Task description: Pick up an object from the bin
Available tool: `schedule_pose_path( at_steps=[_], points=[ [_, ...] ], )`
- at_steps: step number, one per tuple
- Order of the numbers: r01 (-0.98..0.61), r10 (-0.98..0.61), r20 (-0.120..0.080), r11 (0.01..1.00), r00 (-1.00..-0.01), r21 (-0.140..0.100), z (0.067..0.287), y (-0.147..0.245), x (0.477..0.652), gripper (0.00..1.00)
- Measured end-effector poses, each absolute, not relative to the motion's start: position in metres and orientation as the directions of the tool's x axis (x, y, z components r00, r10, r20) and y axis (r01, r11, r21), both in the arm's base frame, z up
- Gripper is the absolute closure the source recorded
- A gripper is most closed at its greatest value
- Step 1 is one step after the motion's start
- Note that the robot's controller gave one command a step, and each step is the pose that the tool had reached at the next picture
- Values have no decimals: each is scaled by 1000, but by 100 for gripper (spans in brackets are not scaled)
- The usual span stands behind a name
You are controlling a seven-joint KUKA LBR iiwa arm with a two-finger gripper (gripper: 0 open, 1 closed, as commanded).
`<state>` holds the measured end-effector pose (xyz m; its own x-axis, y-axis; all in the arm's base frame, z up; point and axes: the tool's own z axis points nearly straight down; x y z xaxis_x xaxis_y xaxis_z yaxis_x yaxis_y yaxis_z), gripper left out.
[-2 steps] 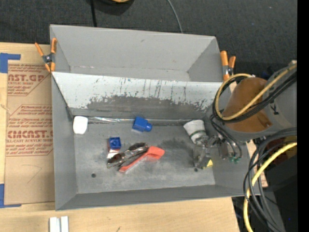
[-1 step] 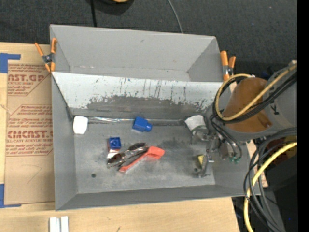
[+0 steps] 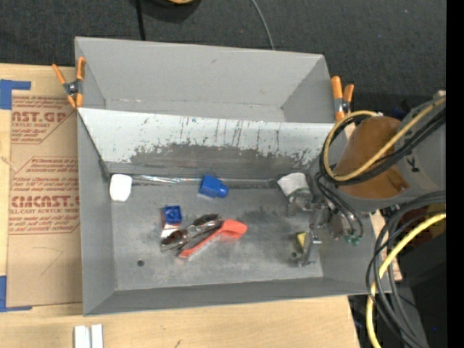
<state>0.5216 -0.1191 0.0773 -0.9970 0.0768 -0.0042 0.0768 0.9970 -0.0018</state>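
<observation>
Although the gripper (image 3: 307,248) hangs low at the floor of the bin (image 3: 239,274), well to the right of the red-handled pliers (image 3: 205,235), I cannot tell whether it is spread or pressed together. Nearest it is a squat white piece (image 3: 292,184), right of the pliers and farther back, with no clear long axis. The pliers lie slanted, red handles toward the gripper, metal head away. Behind them sits a blue cap (image 3: 212,187); just beside their head, a small blue block (image 3: 172,214); back-left, a white cylinder (image 3: 120,188).
</observation>
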Motion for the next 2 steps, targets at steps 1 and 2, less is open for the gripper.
schedule_pose_path(
  at_steps=[1,2],
  points=[
    [126,126,16,992,-992,6,73,-131,542,0],
    [125,124,32,992,-992,19,68,-141,559,0]
  ],
)
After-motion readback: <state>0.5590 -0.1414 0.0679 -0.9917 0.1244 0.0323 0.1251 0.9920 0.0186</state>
